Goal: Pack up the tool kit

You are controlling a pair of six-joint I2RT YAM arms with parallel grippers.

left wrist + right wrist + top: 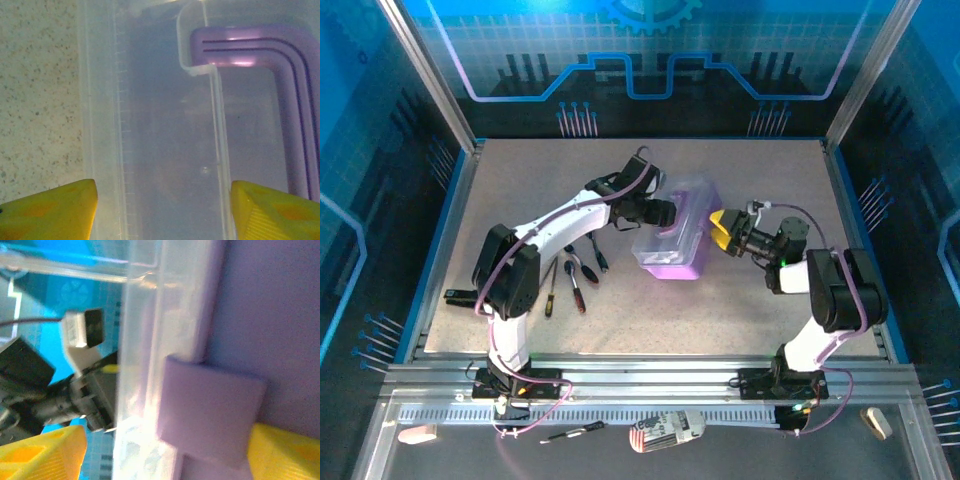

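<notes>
On the middle of the table [750,305] sits your tool kit [672,240]. Your left gripper [162,210] grips its clear lid [165,125], yellow fingers [50,210] wide apart. Your right gripper [165,445] is wide too, with the purple latch [210,410] between its fingers. Screwdrivers [577,285] lie loose on the table, left of the box.

Overhead light: falling evenly on the table [740,300], casting soft, short shadows.
Surround: blue panels [380,100] glowing, tinting the edges.
Glare: white highlights shining on the purple handle [240,55].
Focus: right wrist view blurring at close range, the yellow fingertips [40,455] smearing.
</notes>
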